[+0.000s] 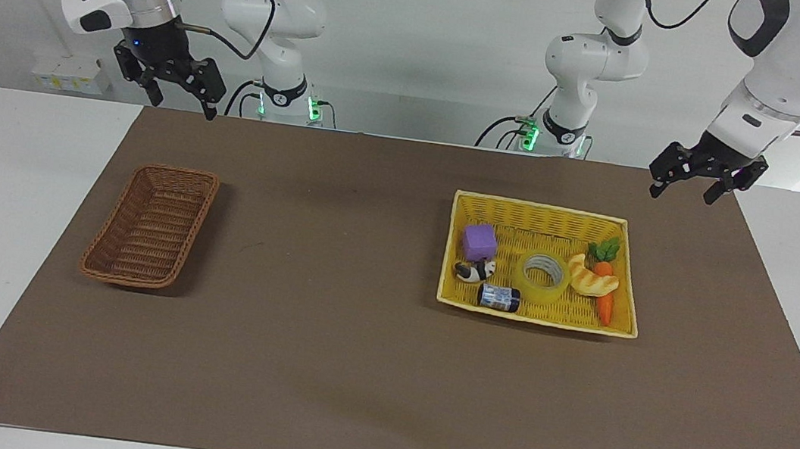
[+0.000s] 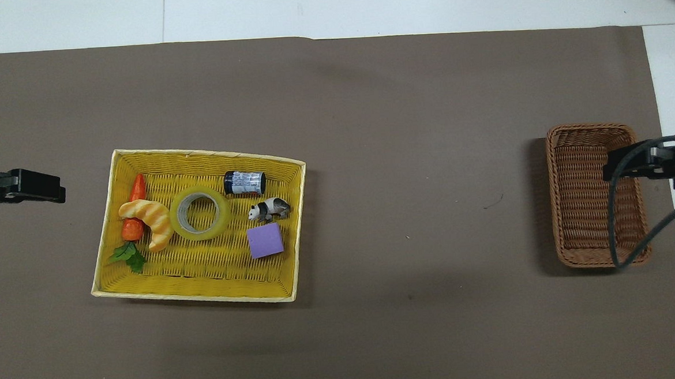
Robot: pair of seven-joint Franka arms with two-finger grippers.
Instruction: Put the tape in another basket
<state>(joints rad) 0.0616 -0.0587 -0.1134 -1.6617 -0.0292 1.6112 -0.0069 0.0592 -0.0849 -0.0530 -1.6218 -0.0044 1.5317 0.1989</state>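
Note:
The tape [image 1: 545, 277] is a yellowish ring lying flat in the middle of the yellow basket [image 1: 539, 209]; it also shows in the overhead view [image 2: 200, 214]. The brown wicker basket [image 1: 177, 171] stands empty toward the right arm's end of the table, and shows in the overhead view [image 2: 591, 127]. My left gripper [image 1: 685, 189] hangs open and empty in the air over the mat's edge at the left arm's end. My right gripper [image 1: 182, 103] hangs open and empty over the mat's edge at the right arm's end. Both arms wait.
The yellow basket [image 2: 197, 153] also holds a purple cube [image 2: 265, 241], a toy panda [image 2: 269, 209], a small dark can [image 2: 244, 182], a croissant [image 2: 148, 219] and a carrot [image 2: 135, 191] around the tape. A brown mat [image 1: 325, 337] covers the table.

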